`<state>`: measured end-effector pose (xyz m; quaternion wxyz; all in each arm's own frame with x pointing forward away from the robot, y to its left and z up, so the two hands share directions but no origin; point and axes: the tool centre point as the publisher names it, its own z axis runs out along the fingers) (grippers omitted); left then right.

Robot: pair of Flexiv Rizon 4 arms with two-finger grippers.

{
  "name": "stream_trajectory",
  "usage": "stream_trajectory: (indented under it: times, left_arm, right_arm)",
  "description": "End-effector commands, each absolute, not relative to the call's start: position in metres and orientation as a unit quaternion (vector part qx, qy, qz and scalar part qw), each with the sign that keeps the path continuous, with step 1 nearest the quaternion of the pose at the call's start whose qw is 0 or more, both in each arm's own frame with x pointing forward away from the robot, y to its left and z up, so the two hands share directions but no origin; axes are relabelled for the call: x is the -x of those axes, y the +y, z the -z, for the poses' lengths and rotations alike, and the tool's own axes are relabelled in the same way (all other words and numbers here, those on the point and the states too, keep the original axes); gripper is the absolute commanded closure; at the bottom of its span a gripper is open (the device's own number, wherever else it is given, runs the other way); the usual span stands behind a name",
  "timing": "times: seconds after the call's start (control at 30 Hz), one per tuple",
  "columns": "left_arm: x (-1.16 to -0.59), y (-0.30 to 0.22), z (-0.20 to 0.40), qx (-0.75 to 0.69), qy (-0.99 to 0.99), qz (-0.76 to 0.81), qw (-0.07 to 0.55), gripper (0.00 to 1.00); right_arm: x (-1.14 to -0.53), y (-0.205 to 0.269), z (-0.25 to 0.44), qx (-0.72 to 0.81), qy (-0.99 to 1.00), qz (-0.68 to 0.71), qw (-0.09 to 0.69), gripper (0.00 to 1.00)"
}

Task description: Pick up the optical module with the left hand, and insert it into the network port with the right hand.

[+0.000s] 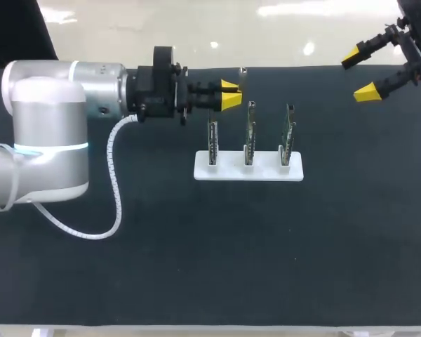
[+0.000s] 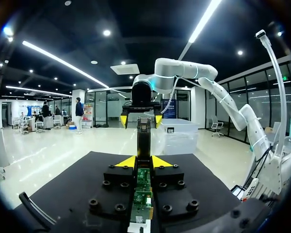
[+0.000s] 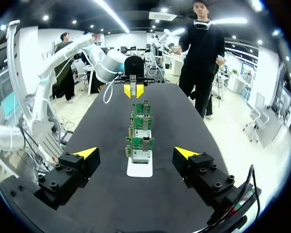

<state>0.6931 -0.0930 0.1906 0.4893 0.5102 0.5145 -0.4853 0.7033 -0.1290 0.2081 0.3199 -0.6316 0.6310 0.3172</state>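
White stand point(image 1: 248, 168) w/ 3 upright port boards point(image 1: 250, 133) sits mid-table point(image 1: 196, 267), nearest. Just behind its left end is the left hand point(image 1: 230, 95), tips pinched on the optical module point(image 2: 143, 187). Module stands crosswise to the fingers, long axis approx vertical, free end pointing up. Left wrist level, arm in from the side. Farthest, at the far-right corner: right hand point(image 1: 359, 74), wide open, empty, well apart from the module, facing down the board row. Imo next is handover, so right must close that gap and grip the free end.
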Motion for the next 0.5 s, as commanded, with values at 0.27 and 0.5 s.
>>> stream_trajectory:
  times: [0.27, 0.5]
  left_arm:
    - [-0.694, -0.093, -0.19, -0.511, 0.514, 0.485, 0.489, 1.0]
    - [-0.694, -0.093, -0.19, -0.511, 0.514, 0.485, 0.489, 1.0]
  right_arm:
    - [-0.715, -0.073, -0.24, 0.626, 0.632, -0.333, 0.312, 0.0]
    - [-0.724, -0.03, -0.246, 0.604, 0.66, -0.32, 0.311, 0.0]
